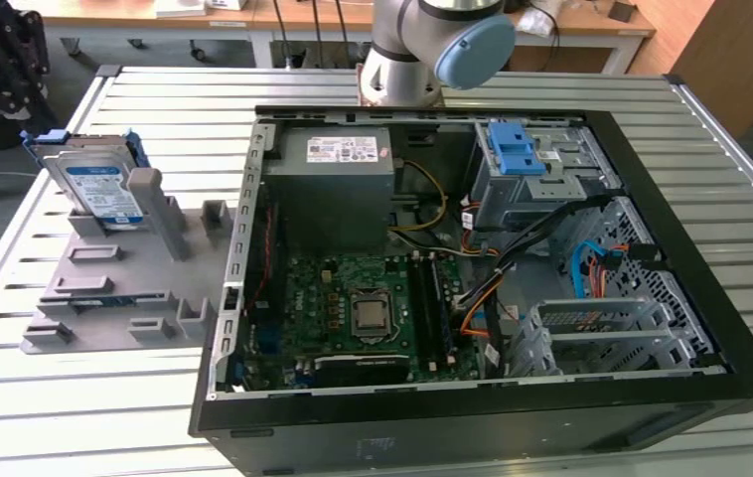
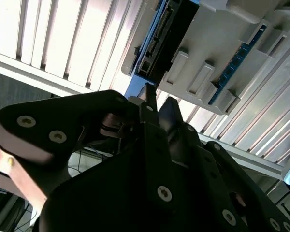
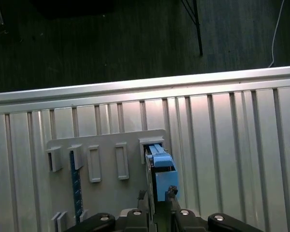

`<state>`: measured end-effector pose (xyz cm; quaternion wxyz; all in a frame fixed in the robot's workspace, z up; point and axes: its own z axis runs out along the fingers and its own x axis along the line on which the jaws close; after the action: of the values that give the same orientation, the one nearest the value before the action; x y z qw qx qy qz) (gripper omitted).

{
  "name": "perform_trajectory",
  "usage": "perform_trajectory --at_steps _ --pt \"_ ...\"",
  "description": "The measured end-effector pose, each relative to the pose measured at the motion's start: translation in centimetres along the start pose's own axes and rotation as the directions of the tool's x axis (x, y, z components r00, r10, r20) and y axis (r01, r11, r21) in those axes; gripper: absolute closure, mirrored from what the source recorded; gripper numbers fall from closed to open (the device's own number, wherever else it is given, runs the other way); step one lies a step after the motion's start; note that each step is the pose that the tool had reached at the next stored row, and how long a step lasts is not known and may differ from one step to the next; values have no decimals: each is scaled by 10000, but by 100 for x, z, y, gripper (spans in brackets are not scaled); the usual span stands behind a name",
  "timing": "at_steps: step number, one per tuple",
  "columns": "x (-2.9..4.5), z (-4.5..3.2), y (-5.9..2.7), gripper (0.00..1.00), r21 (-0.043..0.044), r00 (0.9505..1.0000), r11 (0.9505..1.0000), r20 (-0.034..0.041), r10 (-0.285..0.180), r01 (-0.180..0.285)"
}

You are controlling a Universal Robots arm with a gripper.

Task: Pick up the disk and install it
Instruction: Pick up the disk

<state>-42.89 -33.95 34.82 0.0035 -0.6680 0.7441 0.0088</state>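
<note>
In the exterior view, the disk stands on its edge in a grey holder on the exterior view's left. The holder lies on the striped metal surface, just beside the open computer case. The disk is outside the case. Inside the case we see a green board and a grey box with a white sticker. Part of the robot arm shows behind the case, well apart from the disk.

In the second wrist view, we see the black jaws up close. Their tips have a small gap between them, and nothing is in the gap. Past them are the disk with its blue rim and the holder.

In the first wrist view, we look down on the thin edge of the disk. It stands upright in its slot in the holder. The jaws are open and hold nothing. Past the surface we see the dark floor.
</note>
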Motion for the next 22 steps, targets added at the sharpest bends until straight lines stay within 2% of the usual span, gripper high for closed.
perform_trajectory --at_steps 1,2,4,5,7,10,11,16,22 --pt "0 0 0 71 0 10000 10000 0 -2 2" --pt "0 0 0 71 0 10000 10000 0 -2 2" --pt "0 1 0 59 -1 10000 10000 0 -2 2" --pt "0 3 -1 59 -1 10000 10000 0 -2 2" --pt "0 10 0 47 2 10000 10000 1 -4 4" --pt "0 39 2 42 12 10000 10000 2 -5 5" --pt "0 55 4 35 15 10000 10000 1 -6 6" --pt "0 118 11 35 24 9997 9997 2 -225 225" --pt "-16 154 35 35 25 9997 9997 3 -241 241"
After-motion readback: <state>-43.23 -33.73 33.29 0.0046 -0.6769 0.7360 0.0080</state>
